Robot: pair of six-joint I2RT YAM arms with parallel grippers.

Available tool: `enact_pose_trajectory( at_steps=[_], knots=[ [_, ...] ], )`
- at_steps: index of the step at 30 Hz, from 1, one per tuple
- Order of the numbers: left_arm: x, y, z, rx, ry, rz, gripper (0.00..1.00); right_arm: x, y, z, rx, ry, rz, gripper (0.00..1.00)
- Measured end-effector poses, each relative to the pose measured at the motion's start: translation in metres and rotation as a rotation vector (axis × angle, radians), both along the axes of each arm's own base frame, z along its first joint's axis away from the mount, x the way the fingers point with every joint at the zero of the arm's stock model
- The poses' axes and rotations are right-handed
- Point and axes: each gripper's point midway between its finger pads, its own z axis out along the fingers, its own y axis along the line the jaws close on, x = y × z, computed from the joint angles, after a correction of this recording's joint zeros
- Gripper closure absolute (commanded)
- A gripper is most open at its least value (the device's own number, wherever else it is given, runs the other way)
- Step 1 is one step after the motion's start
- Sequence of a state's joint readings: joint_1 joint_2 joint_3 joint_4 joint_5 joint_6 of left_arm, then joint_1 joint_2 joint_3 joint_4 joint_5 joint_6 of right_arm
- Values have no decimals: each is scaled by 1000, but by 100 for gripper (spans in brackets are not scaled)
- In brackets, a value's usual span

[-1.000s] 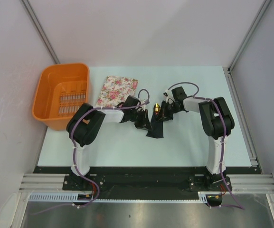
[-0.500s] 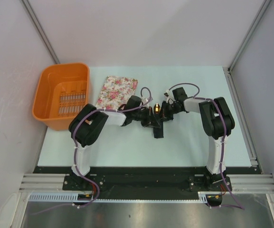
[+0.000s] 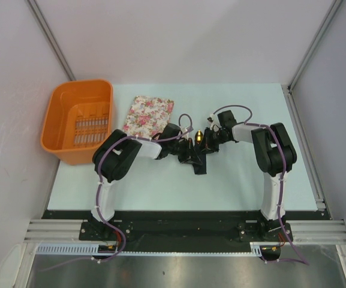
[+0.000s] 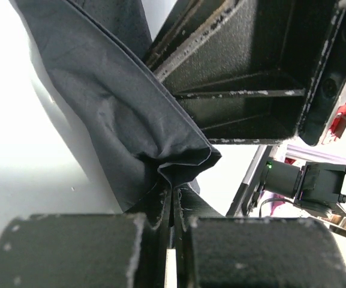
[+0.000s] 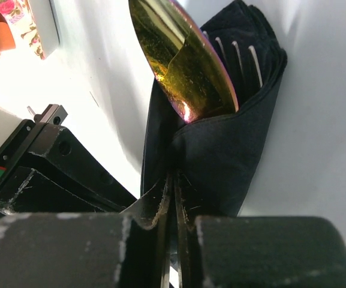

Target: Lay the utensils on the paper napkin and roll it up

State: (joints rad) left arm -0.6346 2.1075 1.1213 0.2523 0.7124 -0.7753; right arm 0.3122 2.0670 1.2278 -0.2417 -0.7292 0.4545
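Observation:
The paper napkin (image 3: 198, 163) is a black sheet folded into a narrow bundle at the middle of the table, held between both grippers. My left gripper (image 3: 190, 157) is shut on a crumpled fold of the napkin (image 4: 119, 114). My right gripper (image 3: 205, 146) pinches the napkin's (image 5: 232, 150) other edge, its jaws nearly touching. The utensils lie inside the bundle: a gold spoon head (image 5: 184, 66) and pale fork tines (image 5: 238, 57) stick out of the far end. The gold head (image 3: 200, 135) also glints in the top view. The handles are hidden in the napkin.
An orange basket (image 3: 56, 123) stands at the table's back left. A pink-and-white floral cloth (image 3: 149, 115) lies beside it, just behind the left arm. The right gripper's black body (image 4: 250, 78) fills the left wrist view, very close.
My left arm has swung right toward the right gripper, carrying its napkin edge over. The napkin has gone from a wider spread shape to a narrow bundle. The right arm stayed in place.

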Motion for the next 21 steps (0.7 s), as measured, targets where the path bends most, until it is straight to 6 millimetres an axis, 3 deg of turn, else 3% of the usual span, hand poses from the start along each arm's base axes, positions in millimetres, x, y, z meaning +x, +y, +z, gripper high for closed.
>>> enact_pose_trajectory(
  at_steps=[12,21],
  knots=[
    [0,0,0,0,-14,-11,100,2,-21,9,-29,23,-33,90],
    [0,0,0,6,-25,-25,100,-3,-17,3,-40,24,-22,94]
  ],
)
